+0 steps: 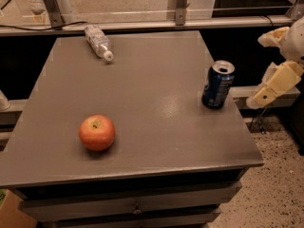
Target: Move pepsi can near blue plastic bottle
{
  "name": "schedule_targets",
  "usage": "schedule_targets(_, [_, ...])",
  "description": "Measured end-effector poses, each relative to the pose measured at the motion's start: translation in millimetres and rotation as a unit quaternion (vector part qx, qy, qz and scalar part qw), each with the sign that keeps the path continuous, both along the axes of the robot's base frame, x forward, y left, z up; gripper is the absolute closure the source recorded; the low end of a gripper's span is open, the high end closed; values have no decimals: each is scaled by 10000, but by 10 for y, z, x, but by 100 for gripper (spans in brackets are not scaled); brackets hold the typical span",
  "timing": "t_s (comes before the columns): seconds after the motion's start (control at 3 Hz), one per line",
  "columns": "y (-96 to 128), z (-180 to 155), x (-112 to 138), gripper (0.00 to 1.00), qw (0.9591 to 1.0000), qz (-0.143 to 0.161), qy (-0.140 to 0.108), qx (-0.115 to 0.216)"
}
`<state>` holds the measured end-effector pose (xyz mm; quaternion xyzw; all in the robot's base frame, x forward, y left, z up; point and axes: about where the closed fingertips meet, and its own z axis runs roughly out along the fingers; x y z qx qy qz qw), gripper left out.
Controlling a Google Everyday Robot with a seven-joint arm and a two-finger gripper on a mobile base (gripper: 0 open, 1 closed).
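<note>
The pepsi can (218, 85), dark blue with a silver top, stands upright near the right edge of the grey table (147, 80). The blue plastic bottle (99, 42), clear with a white cap, lies on its side at the table's far left. My gripper (267, 65) hangs off the table's right side, a short way right of the can and about level with it. Its cream fingers (274, 83) are spread apart and hold nothing.
A red apple (97, 132) sits on the front left of the table. A metal rail with posts (180, 4) runs behind the table. The speckled floor (280, 184) lies to the right, below my gripper.
</note>
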<state>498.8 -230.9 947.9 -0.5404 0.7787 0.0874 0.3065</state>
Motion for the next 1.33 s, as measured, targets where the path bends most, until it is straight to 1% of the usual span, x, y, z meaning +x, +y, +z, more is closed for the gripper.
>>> schedule_targets(0.33, [-115,-215,183,0,9972,-110,23,736])
schedule_targets(0.67, [-77,-443,376,0,9921,-48,128,1246])
schedule_targets(1.0, [18,-711,528,0,9855,53,246,1675])
schedule_targets(1.33, [115,-950,634,0,9777,187,317,2070])
